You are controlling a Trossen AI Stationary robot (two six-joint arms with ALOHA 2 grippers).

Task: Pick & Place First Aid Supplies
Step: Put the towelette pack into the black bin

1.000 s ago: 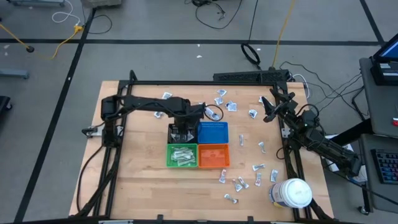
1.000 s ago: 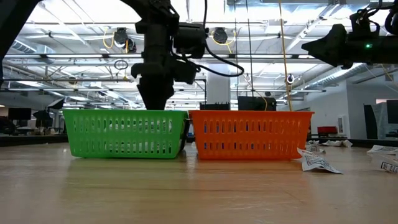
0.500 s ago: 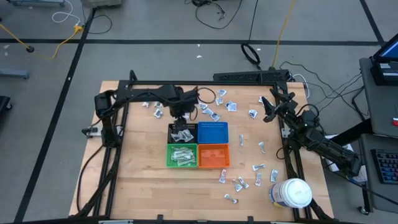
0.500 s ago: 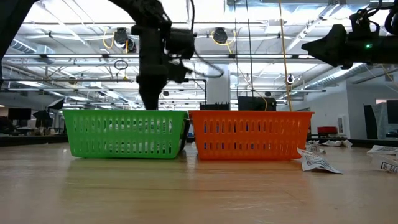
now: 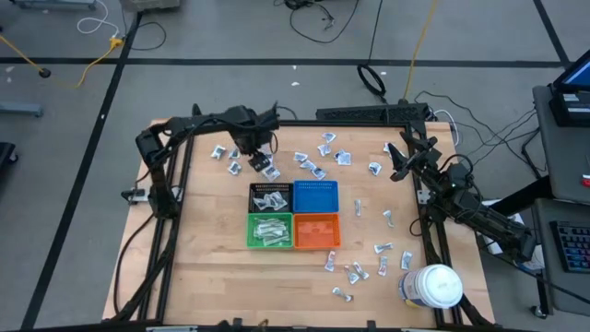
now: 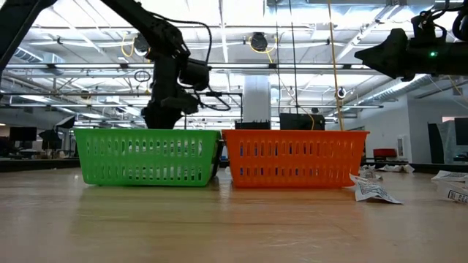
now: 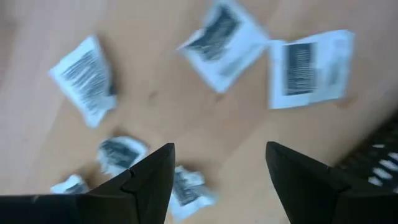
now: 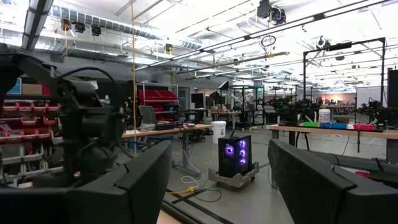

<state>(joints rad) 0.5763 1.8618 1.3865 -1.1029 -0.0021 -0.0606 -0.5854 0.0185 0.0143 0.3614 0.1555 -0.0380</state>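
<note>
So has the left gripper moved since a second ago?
Yes. The left gripper has left the black bin, going toward the table's far side and slightly left, and now hovers open over loose packets.

Both arms matte black, slim jointed links with blocky joint housings, mounted on a black tube frame. Left claw (image 7: 217,177): two broad dark fingers (image 7: 140,186) with flat angled faces and chamfered edges. Right claw (image 8: 217,180): same dark wedge-shaped fingers. Thin black cable loops off the left arm's wrist housing. Small green light on right arm.
</note>
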